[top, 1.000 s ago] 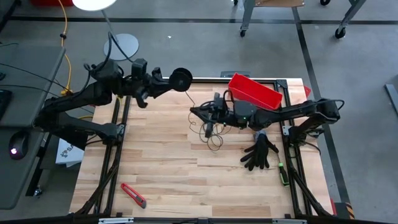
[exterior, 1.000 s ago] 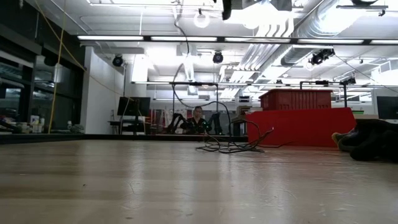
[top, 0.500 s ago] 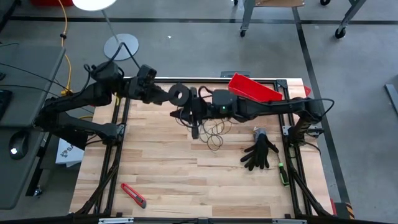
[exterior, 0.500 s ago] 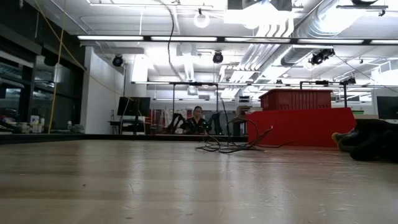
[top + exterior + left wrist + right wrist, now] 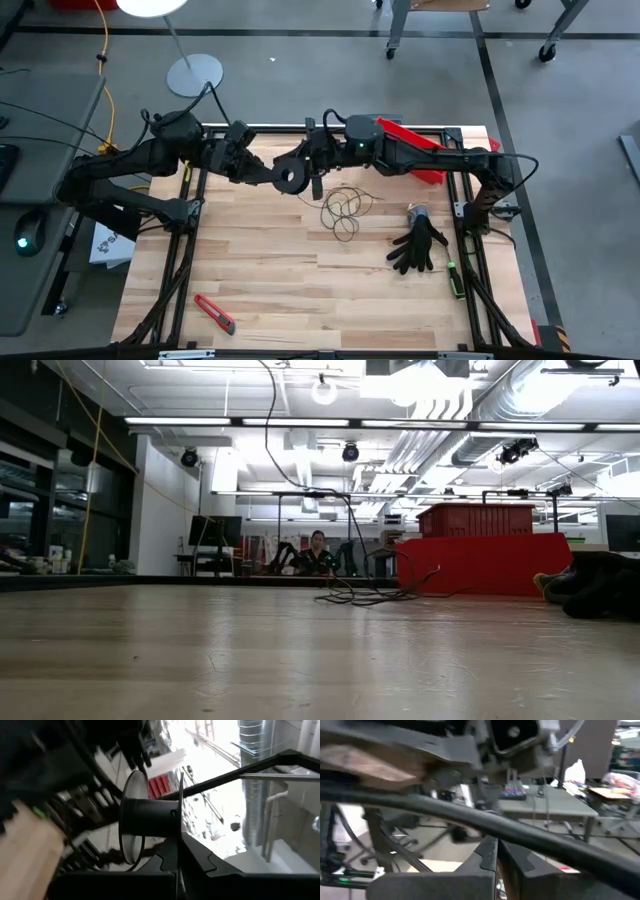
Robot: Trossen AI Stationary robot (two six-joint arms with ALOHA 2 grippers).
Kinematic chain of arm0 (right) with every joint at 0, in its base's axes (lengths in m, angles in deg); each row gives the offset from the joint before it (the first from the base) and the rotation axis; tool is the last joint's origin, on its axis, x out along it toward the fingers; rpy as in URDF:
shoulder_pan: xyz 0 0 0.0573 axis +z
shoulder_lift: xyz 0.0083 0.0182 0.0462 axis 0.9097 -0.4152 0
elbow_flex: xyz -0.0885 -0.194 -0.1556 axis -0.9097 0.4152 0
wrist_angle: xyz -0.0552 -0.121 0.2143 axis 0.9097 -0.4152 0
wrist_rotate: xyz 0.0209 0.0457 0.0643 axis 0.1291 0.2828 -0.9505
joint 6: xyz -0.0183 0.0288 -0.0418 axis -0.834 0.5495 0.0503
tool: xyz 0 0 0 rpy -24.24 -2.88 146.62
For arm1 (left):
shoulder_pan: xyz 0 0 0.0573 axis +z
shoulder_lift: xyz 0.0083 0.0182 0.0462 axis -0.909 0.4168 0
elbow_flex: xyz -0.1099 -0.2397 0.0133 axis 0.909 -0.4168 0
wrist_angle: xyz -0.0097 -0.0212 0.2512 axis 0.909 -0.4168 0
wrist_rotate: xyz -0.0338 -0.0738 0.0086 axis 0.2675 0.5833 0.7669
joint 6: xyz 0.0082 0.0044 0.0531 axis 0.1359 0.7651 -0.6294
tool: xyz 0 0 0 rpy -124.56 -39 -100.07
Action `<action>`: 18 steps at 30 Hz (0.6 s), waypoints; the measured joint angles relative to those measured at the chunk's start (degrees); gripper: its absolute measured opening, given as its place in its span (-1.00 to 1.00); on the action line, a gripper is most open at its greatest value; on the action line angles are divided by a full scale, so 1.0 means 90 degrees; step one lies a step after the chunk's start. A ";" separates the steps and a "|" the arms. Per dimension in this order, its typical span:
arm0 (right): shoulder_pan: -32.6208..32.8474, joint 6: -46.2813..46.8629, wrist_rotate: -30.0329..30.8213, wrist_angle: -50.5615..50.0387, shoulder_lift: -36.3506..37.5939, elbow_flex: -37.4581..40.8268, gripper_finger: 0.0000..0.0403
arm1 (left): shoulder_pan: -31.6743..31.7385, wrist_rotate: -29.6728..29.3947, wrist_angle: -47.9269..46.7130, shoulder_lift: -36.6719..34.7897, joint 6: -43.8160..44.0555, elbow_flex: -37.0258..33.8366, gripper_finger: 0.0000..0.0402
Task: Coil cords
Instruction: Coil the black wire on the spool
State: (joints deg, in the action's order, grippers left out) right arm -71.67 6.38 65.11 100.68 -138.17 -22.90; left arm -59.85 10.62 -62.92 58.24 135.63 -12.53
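The small black spool hangs above the far part of the table, with my left gripper shut on it; the left wrist view shows it edge-on. The thin dark cord lies in loose loops on the wood. In the low view one strand rises from the pile out of the picture's top. My right gripper is shut, level, right beside the spool on its far right side, with a thin brownish strand between its fingers. My left gripper pinches the rim of one thin flange of the spool between its two fingers, coming level from the table's left. The spool is lifted clear of the table, its axis lying across the fingers. My right gripper holds the cord pinched between its shut fingers, coming level from the table's right. The cord hangs slack from there down to the loops on the table.
A red bin stands at the far right behind the right arm. A black glove and a small green tool lie near the right edge, a red utility knife at the near left. Bare wood fills the near middle.
My right gripper has risen from over the cord pile and gone toward the far left, up to the spool, tipping from slightly downward to level. My left gripper has rolled, turning the spool about, and brought it toward the near side. The rising strand has swung left.
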 joint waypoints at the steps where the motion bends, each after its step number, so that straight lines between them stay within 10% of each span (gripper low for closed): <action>1: 0.0002 0.0005 -0.0089 0.0011 0.0002 0.0000 -1.00 | 0.0004 -0.0106 0.0041 -0.0002 -0.0125 0.0000 -1.00; 18: 0.0043 0.0490 -0.0119 0.0685 0.0003 0.0000 -1.00 | 0.0129 -0.0736 0.1292 0.0369 -0.0509 -0.0002 -1.00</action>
State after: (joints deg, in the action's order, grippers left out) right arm -71.28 10.79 64.03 106.85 -138.14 -22.90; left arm -58.69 3.99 -51.29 61.56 131.05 -12.55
